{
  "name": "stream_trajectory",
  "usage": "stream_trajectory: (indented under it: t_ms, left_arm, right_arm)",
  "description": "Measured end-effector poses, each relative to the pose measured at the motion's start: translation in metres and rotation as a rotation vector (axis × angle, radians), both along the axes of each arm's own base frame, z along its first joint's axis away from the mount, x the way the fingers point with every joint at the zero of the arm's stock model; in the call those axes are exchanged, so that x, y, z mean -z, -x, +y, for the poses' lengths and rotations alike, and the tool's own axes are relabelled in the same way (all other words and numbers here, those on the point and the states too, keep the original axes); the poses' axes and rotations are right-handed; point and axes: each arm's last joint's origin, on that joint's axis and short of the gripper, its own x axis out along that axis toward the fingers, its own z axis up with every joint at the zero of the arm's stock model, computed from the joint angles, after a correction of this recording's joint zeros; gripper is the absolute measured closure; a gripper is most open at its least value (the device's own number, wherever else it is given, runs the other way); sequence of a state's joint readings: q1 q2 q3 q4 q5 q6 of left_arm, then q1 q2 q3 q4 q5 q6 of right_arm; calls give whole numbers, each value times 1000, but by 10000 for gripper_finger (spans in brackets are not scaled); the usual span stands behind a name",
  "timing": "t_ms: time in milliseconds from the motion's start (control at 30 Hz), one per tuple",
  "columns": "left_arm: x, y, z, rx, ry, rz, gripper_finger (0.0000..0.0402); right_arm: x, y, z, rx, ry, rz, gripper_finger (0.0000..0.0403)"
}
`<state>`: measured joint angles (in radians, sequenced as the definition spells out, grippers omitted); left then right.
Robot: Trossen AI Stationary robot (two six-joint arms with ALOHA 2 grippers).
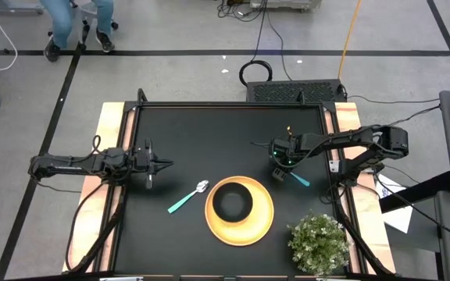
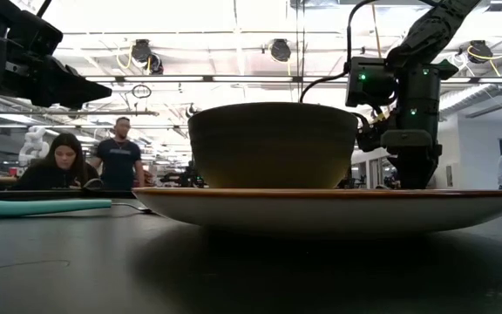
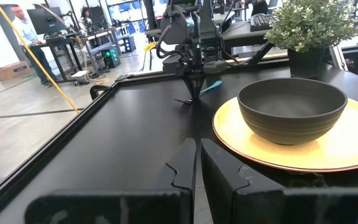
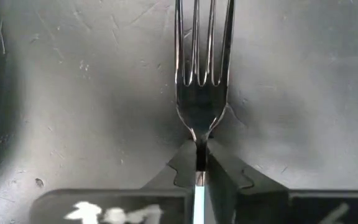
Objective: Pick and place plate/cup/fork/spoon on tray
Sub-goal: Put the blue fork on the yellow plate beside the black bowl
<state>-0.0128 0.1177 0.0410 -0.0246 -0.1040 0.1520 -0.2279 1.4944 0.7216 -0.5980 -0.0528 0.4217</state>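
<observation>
Clamping the fork [image 4: 199, 93] at its neck, the right gripper [image 1: 278, 170] was held right of the tray [image 1: 266, 222]. It should be lifted level and set beside the cup [image 1: 232, 203]. The left gripper [image 1: 162, 164], fingers together, waited far left.

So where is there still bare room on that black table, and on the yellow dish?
The tabletop is bare across its far half. The yellow dish keeps only a rim ring around the cup. It is crowded between spoon, dish and plant, where the right gripper clamps the fork.
</observation>
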Motion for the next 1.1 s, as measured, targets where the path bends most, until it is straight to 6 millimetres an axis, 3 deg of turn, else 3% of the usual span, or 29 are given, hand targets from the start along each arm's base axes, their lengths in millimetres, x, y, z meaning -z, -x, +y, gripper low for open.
stream_trajectory:
  t_ms: [367, 700, 1100]
  left_arm:
    - [0, 0, 0, 0, 0, 0, 371]
    - [0, 0, 0, -1, 4, -3, 371]
    - [-1, 0, 0, -1, 4, -7, 371]
  right_arm:
    - [-1, -1, 0, -9, 1, 0, 398]
    - [-32, -9, -1, -41, 8, -106, 398]
    - [-35, -8, -1, -43, 21, -79, 399]
